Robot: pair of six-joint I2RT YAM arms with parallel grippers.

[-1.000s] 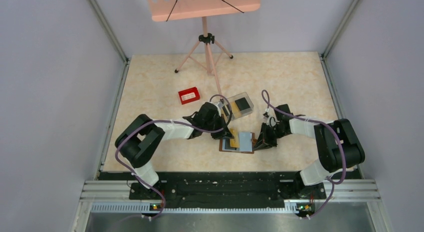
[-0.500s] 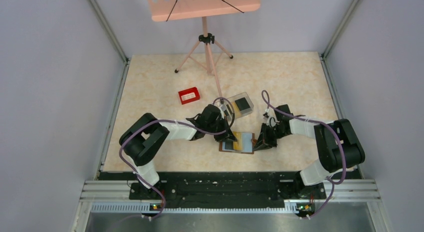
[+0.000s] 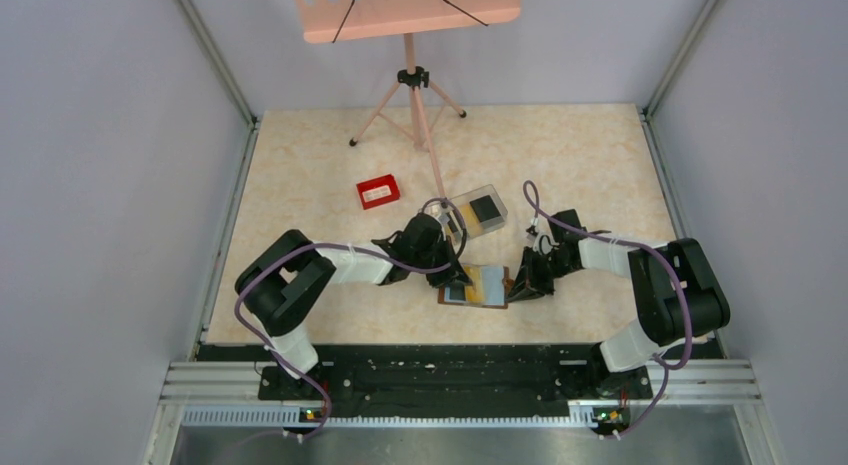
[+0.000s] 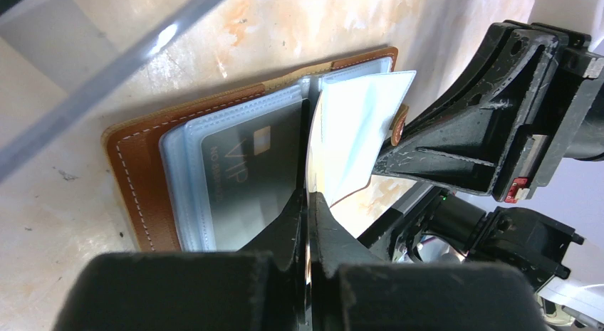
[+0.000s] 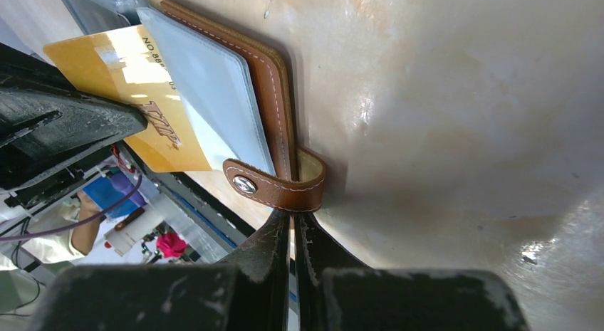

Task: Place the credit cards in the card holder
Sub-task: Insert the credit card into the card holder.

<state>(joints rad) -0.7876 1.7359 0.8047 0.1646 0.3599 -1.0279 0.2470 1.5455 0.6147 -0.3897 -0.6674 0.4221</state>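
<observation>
Pale marbled surface (image 3: 330, 165) carries the open card holder (image 3: 487, 283) between both arms. Right claw (image 5: 292, 216) pinches its snap strap (image 5: 274, 187); left claw (image 4: 308, 194) is clamped on a tan-yellow card (image 5: 107, 67) over the sleeves (image 4: 356, 124). If the corner misses a sleeve mouth, it may buckle or slip

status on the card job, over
Left tool shut on yellow card, edge-on over the open card holder. Right tool pinching its strap. Black card already sleeved. No obstruction seen.
</observation>
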